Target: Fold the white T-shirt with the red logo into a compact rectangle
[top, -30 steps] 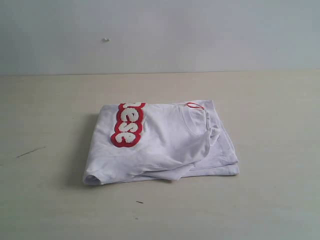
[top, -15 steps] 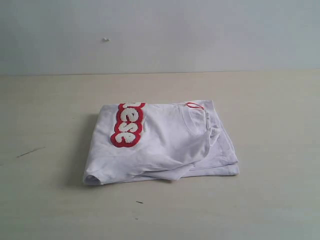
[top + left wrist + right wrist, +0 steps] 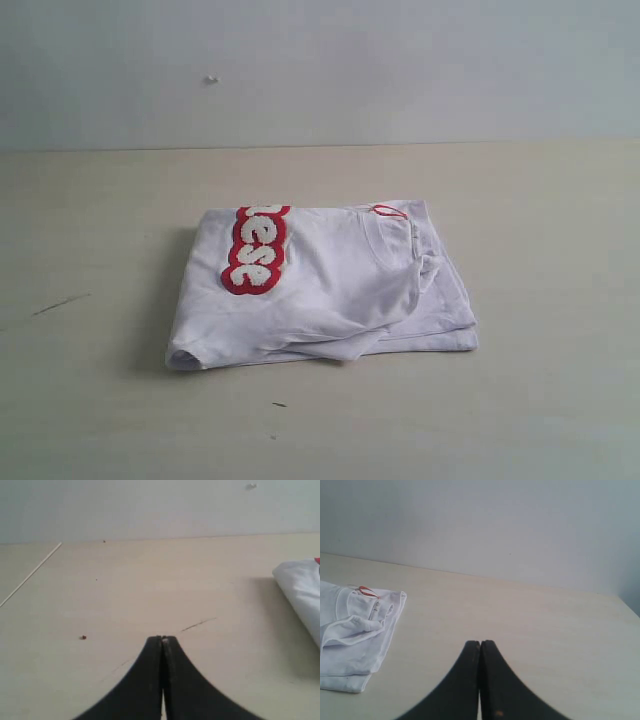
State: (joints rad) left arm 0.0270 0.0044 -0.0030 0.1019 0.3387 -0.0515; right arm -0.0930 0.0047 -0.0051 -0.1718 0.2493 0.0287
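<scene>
The white T-shirt with the red logo (image 3: 330, 285) lies folded into a rough rectangle at the middle of the beige table (image 3: 540, 220). Its red-outlined fuzzy letters (image 3: 255, 248) face up at the back left of the bundle, and the neck opening sits at the back right. Neither arm shows in the exterior view. My left gripper (image 3: 162, 639) is shut with nothing in it, off the shirt's left side; only a corner of the T-shirt (image 3: 302, 592) shows there. My right gripper (image 3: 480, 643) is shut and empty, off the T-shirt's right side.
A pale wall (image 3: 320, 70) rises behind the table. A thin dark scratch (image 3: 60, 303) and a small dark speck (image 3: 278, 404) mark the tabletop. A pale seam line (image 3: 30, 574) runs across the table in the left wrist view.
</scene>
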